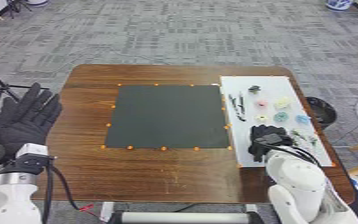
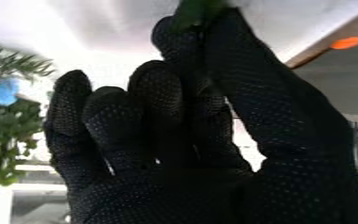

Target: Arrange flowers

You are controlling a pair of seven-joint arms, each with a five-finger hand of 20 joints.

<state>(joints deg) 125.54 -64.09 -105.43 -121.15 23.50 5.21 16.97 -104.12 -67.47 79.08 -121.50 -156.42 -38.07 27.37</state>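
Over the white sheet (image 1: 238, 84) along the counter's (image 1: 171, 172) right side, my right hand (image 1: 267, 136) pinches a bit of greenery (image 2: 198, 12), near the blue flower (image 1: 302, 119); light pressure and a straight lift should spare neighbouring blooms before I cross to the dark mat (image 1: 167, 115).

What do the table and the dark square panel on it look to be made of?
The table looks like brown wood, stained or laminate, with visible grain and a slight sheen. The dark panel is flat, matte and evenly dark; board or mat, I can't tell.
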